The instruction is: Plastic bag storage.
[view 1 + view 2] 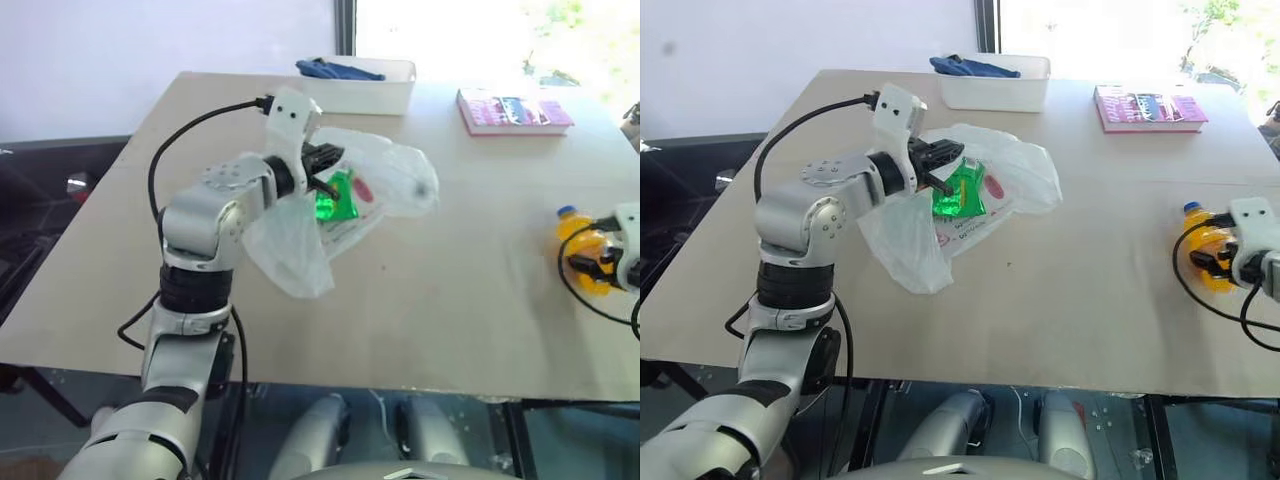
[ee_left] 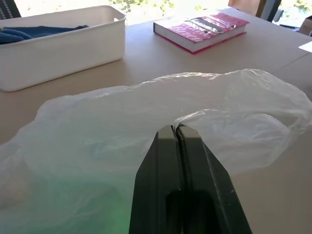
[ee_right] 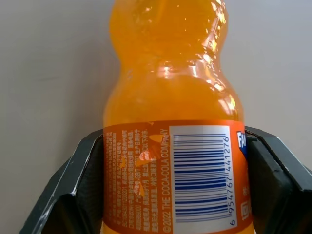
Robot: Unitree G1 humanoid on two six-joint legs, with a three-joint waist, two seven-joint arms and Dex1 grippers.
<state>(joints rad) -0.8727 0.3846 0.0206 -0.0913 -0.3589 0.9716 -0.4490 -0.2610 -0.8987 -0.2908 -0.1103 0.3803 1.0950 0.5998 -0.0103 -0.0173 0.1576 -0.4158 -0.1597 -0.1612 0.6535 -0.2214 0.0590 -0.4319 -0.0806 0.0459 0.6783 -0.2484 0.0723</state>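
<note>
- Left gripper (image 1: 945, 158): its two black fingers are pressed fully together on a fold of the plastic bag (image 1: 970, 190), which is held lifted above the table (image 1: 1070, 290).
- From the pinched fold the plastic bag hangs down and spreads out, its lower end reaching toward the tabletop near the middle left of the table; the film is thin, translucent and white, and faint red print is seen on it.
- Inside the plastic bag a shiny green snack packet (image 1: 958, 192) is seen through the film, just beside the left gripper.
- Right gripper (image 3: 175, 180): its fingers are set on either side of an orange drink bottle (image 3: 170, 97) at the label and appear to touch it; whether the bottle is gripped firmly cannot be told.
- The orange drink bottle is seen at the right edge of the table, well apart from the plastic bag.
- At the far edge of the table a white tray (image 1: 995, 88) with blue cloth (image 1: 972, 67) in it is placed, and a pink book (image 1: 1148, 108) lies to its right.
</note>
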